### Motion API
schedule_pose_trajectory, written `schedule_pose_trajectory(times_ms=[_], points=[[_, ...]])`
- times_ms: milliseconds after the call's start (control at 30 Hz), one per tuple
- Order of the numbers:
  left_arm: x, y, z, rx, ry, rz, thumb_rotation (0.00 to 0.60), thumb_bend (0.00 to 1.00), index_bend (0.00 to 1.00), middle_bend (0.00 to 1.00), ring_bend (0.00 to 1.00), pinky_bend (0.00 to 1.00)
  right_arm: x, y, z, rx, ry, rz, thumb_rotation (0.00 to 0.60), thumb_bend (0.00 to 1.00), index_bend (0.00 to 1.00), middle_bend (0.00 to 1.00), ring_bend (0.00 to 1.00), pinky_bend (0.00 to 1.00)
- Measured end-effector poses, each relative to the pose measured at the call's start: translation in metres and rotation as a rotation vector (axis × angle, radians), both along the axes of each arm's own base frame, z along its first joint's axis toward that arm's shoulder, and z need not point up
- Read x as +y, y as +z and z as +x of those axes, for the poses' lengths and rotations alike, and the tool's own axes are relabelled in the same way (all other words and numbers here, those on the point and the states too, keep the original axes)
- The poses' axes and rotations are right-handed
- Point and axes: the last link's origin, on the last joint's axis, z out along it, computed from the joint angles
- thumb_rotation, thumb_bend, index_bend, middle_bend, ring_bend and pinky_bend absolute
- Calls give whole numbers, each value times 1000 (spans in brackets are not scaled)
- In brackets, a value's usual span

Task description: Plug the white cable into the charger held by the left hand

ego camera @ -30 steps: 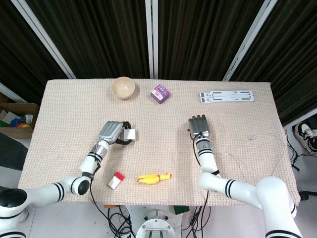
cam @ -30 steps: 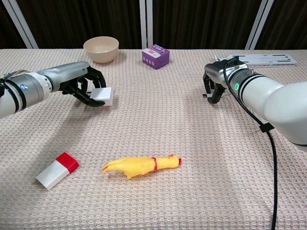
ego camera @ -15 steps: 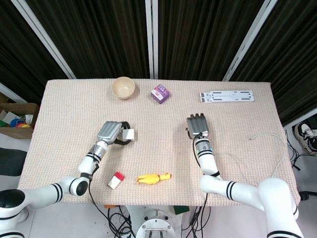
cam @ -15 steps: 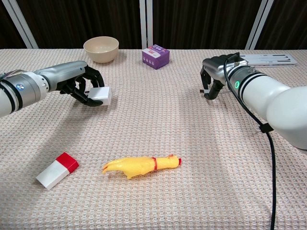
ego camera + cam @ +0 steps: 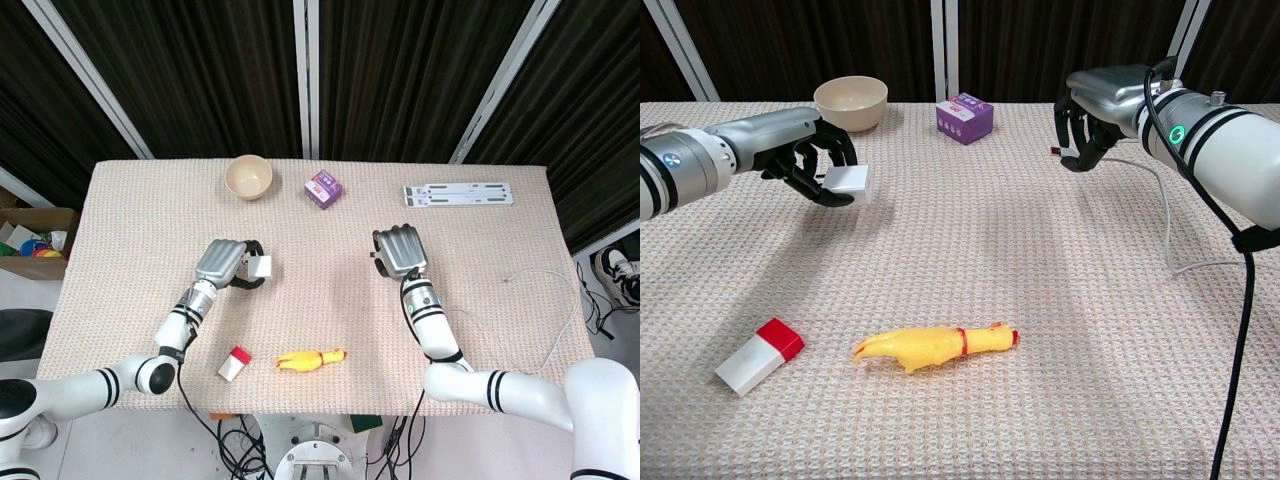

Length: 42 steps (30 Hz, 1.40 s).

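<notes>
My left hand [image 5: 224, 263] [image 5: 803, 158] grips a small white charger [image 5: 262, 267] [image 5: 851, 181] just above the cloth, left of centre, with the charger's face turned toward the right. My right hand [image 5: 400, 250] [image 5: 1095, 104] is raised above the right half of the table and its curled fingers pinch the plug end [image 5: 1060, 152] of the white cable [image 5: 1168, 215]. The cable trails down from that hand, across the cloth and off to the right. A wide gap separates the plug from the charger.
A beige bowl [image 5: 248, 177] and a purple box [image 5: 324, 188] stand at the back, and a white flat rack [image 5: 458, 194] lies at the back right. A yellow rubber chicken [image 5: 932, 346] and a red-and-white block [image 5: 758, 355] lie near the front edge.
Both hands have lifted off the cloth. The right hand rose with the cable plug, pulling the cable up behind it. The left hand raised the charger slightly.
</notes>
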Motion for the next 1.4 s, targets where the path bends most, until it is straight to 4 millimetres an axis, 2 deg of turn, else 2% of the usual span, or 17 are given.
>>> schedule_pose_trajectory(times_ms=[500, 900, 1167, 1400], points=[[4, 15, 14, 8, -7, -27, 508, 261, 554, 536, 635, 880, 12, 6, 22, 54, 59, 78, 600, 989, 635, 618, 471, 478], [8, 11, 37, 71, -84, -8, 507, 260, 554, 536, 635, 881, 10, -13, 60, 23, -26, 196, 600, 989, 637, 622, 479, 484], [8, 7, 56, 74, -115, 10, 506, 261, 554, 536, 635, 882, 1, -23, 99, -16, -66, 223, 600, 988, 648, 626, 485, 488], [5, 7, 71, 56, -147, 8, 508, 261, 554, 536, 635, 882, -4, -21, 108, -10, -72, 204, 600, 989, 653, 627, 491, 495]])
